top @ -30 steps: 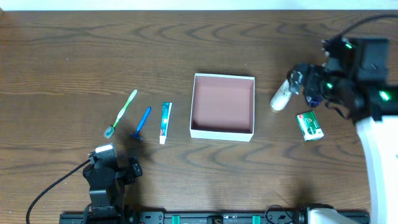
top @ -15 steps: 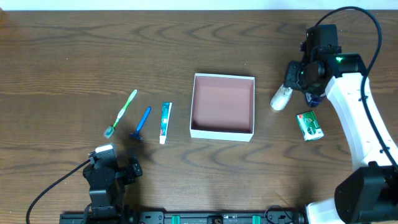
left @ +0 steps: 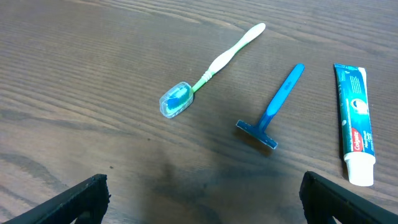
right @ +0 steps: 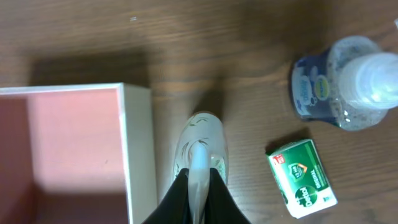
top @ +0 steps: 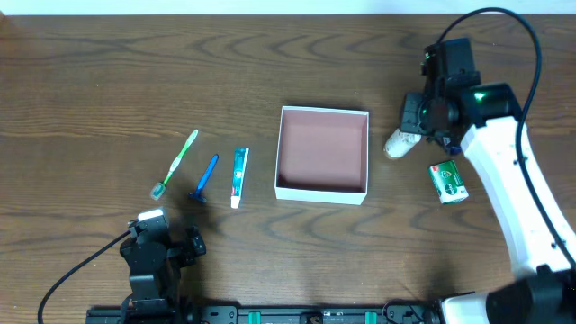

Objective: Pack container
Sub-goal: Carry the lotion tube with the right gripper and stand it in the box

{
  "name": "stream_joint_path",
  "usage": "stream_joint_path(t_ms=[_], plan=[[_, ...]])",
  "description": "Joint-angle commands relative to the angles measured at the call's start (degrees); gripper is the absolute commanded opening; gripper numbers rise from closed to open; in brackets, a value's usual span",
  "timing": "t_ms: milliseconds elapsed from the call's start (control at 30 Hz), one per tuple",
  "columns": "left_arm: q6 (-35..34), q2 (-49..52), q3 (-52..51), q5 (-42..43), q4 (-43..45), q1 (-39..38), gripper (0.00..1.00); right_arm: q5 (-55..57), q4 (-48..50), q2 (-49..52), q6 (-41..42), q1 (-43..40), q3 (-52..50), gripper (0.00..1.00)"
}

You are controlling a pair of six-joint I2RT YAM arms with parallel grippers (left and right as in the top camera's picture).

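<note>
The container [top: 322, 191], a shallow square box with white walls and a pinkish inside, sits mid-table and holds nothing; its wall [right: 138, 155] shows at the left of the right wrist view. Just right of it a soft white tube [top: 399, 142] lies tilted, its flat end pinched between the black fingers of my right gripper [right: 199, 177], which is shut on it [right: 202, 134]. My left gripper [left: 202, 186] stands open over bare wood at the front left [top: 166, 245], below the small toiletries.
Left of the container lie a green-and-white toothbrush [top: 175, 164], a blue razor [top: 204, 179] and a toothpaste tube [top: 238, 176]. A green soap pack [top: 447, 181] and a blue pump bottle [right: 339, 84] stand to the right of the white tube.
My right gripper has shut on the white tube. The right arm has swung left, and the tube has shifted slightly toward the container. The left arm is still.
</note>
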Motion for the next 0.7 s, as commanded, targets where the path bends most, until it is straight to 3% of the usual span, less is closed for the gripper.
stream_joint_path(t_ms=[0,133,467,667], plan=[[-0.5,-0.4,-0.7,-0.2,0.2,0.3,0.98,2.8,0.1,-4.1,-0.5,3.1,1.5,0.01],[-0.5,-0.4,-0.7,-0.2,0.2,0.3,0.98,2.9,-1.5,-5.8,-0.5,6.9,3.6,0.01],[-0.5,-0.4,-0.7,-0.2,0.2,0.3,0.98,2.6,-9.4,-5.9,0.2,16.5,20.4,0.01],[-0.5,-0.4,-0.7,-0.2,0.2,0.3,0.98,2.5,-9.3,-5.2,2.8,20.1,21.6,0.01]])
